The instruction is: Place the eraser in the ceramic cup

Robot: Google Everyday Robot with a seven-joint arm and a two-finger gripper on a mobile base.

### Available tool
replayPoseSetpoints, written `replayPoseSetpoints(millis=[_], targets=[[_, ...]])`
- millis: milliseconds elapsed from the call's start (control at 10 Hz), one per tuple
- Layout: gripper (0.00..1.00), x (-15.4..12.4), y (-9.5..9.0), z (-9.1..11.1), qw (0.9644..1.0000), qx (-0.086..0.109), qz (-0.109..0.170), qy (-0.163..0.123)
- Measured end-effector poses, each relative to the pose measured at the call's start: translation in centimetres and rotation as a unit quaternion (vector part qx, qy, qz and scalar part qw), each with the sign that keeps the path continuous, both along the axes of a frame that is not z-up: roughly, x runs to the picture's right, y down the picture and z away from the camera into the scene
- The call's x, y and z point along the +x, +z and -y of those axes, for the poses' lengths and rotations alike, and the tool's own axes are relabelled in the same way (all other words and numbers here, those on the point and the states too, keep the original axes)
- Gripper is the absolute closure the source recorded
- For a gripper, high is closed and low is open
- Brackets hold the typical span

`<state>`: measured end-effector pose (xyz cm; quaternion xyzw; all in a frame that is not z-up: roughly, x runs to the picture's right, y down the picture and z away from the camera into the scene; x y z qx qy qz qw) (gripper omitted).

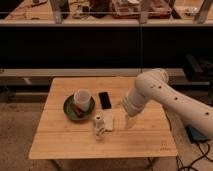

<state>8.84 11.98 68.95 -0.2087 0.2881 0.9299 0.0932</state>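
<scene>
Black eraser (104, 99) lies long-axis front-to-back; end effector (131, 121) near it.

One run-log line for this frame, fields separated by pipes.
eraser: on table, right of ceramic cup | cup: on green plate | pincer: over table, right of eraser, apart from it

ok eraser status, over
Gripper over table, apart from eraser. Eraser flat on table beside ceramic cup, not in. White bottle figure near gripper, not between eraser and cup.
</scene>
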Motion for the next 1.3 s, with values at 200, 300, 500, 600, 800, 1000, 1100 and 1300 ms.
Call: replayPoseSetpoints(millis=[200,300,500,600,800,1000,1100,1300], targets=[[0.32,0.7,3.5,2.0,0.9977,-0.015,-0.028,0.060],[0.32,1.3,6.7,4.0,0.9935,-0.018,-0.049,0.101],[0.32,1.9,11.4,7.2,0.9843,-0.010,-0.073,0.160],[0.32,2.2,13.9,9.3,0.9746,0.000,-0.082,0.208],[0.32,1.4,16.1,11.0,0.9655,0.007,-0.083,0.247],[0.32,1.8,16.2,11.0,0.9642,0.008,-0.085,0.251],[0.32,1.8,16.2,11.0,0.9642,0.008,-0.085,0.251],[0.32,1.4,16.2,10.9,0.9648,0.006,-0.083,0.249]])
